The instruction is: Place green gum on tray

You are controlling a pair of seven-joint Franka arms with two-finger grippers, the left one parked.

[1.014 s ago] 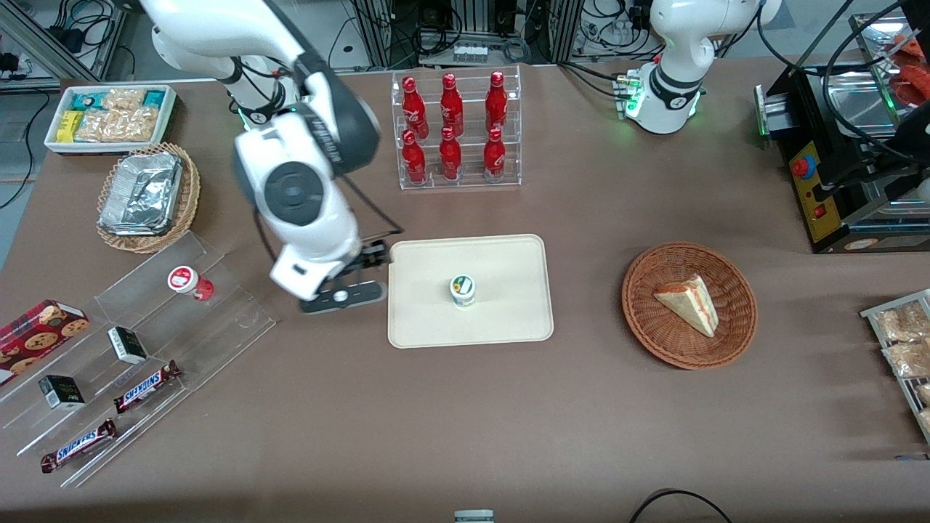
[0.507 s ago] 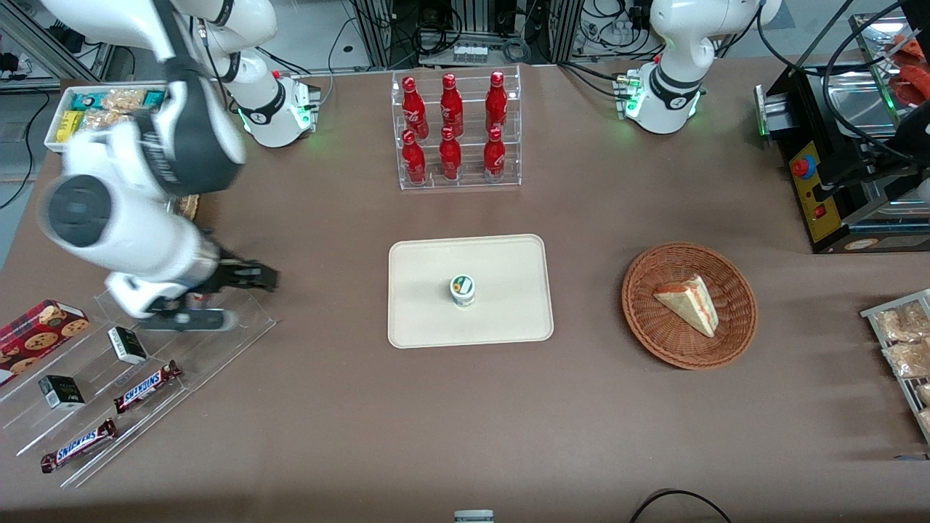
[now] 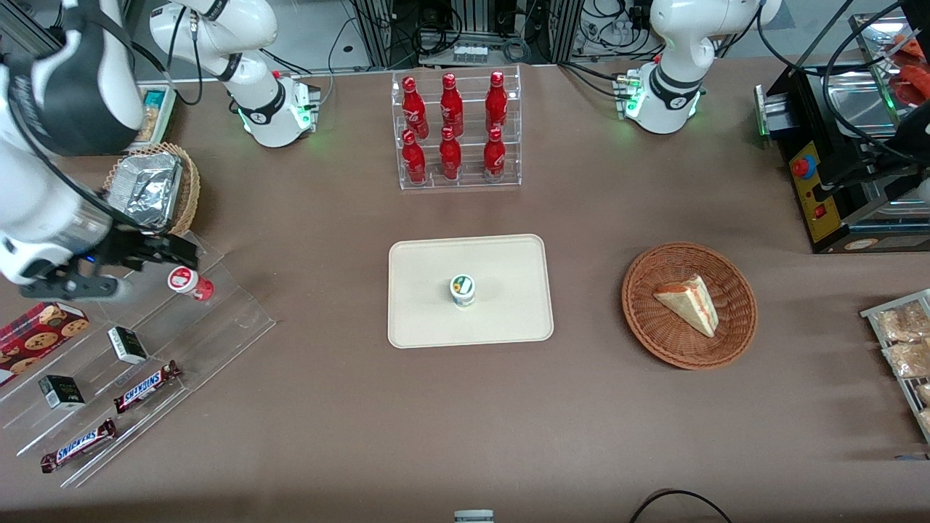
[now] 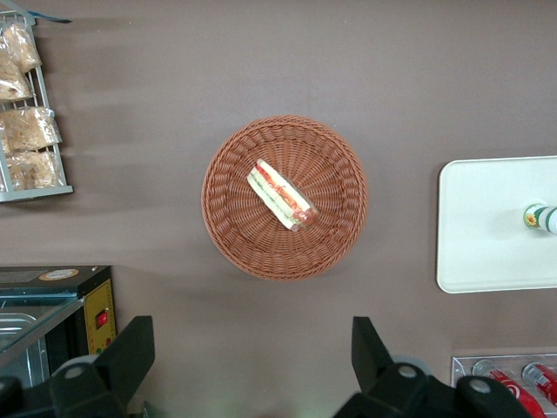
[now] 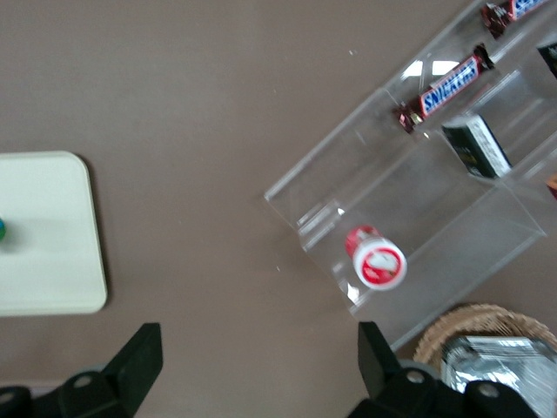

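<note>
The green gum [image 3: 462,290] stands upright on the cream tray [image 3: 508,319], near its middle, white lid up. It also shows on the tray [image 4: 487,252] in the left wrist view as the green gum [image 4: 540,218]. My gripper [image 3: 182,253] is far from it, toward the working arm's end of the table, hanging above the clear acrylic stand [image 3: 218,319] beside a red gum bottle [image 3: 187,281]. The gripper [image 5: 258,357] is open with only bare table between its fingers [image 5: 139,359]. The tray's corner [image 5: 52,261] and the red bottle [image 5: 376,259] show in the right wrist view.
The acrylic stand holds Snickers bars [image 3: 145,386] and small dark boxes [image 3: 128,344]. A wicker basket with foil [image 3: 149,192] lies near my arm. A rack of red bottles [image 3: 454,131] and a basket with a sandwich [image 3: 689,303] flank the tray.
My arm has swung away from the tray's edge toward the working arm's end of the table, ending above the acrylic stand. The green gum has stayed put on the tray.
</note>
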